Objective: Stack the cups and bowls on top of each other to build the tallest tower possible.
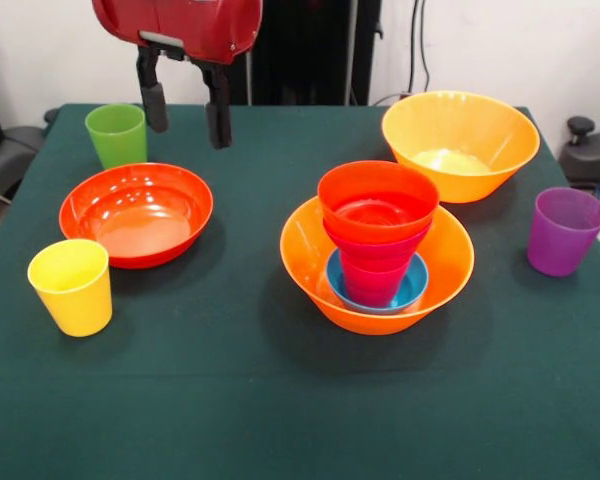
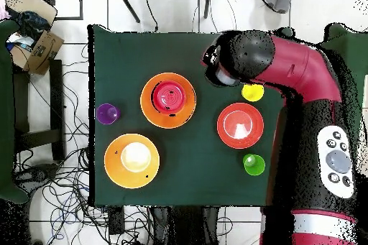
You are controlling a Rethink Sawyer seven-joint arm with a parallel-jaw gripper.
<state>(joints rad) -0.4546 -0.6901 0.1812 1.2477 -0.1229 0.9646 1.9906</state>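
- Yellow cup point(image 1: 71, 285) nearest, front left on green surface point(image 1: 280, 400).
- Tower point(image 1: 377, 248) mid-right: blue, pink, red-orange pieces nested in orange bowl point(image 1: 310, 270).
- Purple cup point(image 1: 564, 230) right, red bowl point(image 1: 136, 213) left.
- Green cup point(image 1: 117, 134), second orange bowl point(image 1: 460, 144) farther back.
- Pincer point(image 1: 187, 112) open, empty, raised above bare table.

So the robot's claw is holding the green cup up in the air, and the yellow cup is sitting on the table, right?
Not quite. The gripper holds nothing: the front view shows its two fingers apart with only air between them. The green cup stands on the table, behind the wide red-orange bowl. The yellow cup is on the table, as you said.
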